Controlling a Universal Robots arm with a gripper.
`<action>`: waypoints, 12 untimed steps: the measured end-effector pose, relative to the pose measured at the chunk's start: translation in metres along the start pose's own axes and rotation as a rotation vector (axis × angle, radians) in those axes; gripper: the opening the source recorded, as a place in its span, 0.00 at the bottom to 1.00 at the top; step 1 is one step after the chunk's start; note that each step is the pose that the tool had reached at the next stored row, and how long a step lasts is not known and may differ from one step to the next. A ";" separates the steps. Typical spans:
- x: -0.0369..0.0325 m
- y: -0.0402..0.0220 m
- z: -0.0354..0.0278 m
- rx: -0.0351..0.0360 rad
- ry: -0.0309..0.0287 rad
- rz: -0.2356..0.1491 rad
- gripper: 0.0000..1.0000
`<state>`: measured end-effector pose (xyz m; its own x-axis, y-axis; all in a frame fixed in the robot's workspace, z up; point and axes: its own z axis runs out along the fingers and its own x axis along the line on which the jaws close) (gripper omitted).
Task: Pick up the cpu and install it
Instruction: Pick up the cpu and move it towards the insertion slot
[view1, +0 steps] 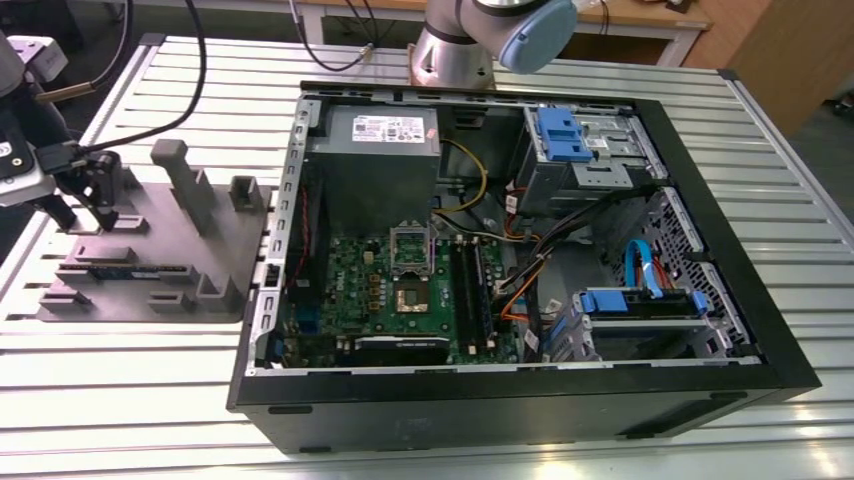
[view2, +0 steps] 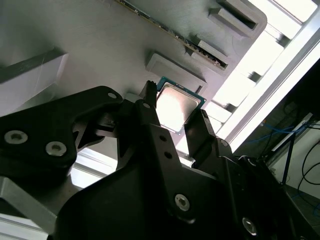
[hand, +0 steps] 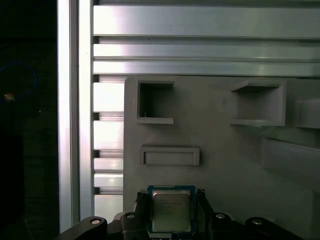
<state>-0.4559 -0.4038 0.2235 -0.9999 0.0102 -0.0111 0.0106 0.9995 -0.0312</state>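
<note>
The cpu (hand: 171, 212), a small square chip with a silvery top and a green rim, sits between my black fingers in both wrist views, its sides against the fingers. My gripper (hand: 172, 196) is shut on the cpu (view2: 176, 104), just over the grey moulded tray (hand: 225, 160). In the exterior view my gripper (view1: 83, 222) hangs over the left end of the tray (view1: 160, 240). The metal-framed socket (view1: 411, 297) lies open on the green motherboard inside the computer case, well towards the exterior view's right of my gripper.
The open black computer case (view1: 534, 400) lies on the slatted aluminium table (view1: 134, 400). Inside are a grey power supply box (view1: 380, 135), blue drive brackets (view1: 567, 135) and loose cables (view1: 534, 270). Raised posts (view1: 174, 165) stand on the tray.
</note>
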 end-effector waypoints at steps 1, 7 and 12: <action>0.0000 0.0000 -0.0003 0.0001 0.0001 0.000 0.47; 0.0000 0.0000 -0.0013 0.0003 0.0001 0.000 0.47; 0.0000 -0.0001 -0.0029 0.0006 0.0001 0.000 0.47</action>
<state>-0.4560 -0.4038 0.2264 -0.9999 0.0102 -0.0110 0.0105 0.9994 -0.0317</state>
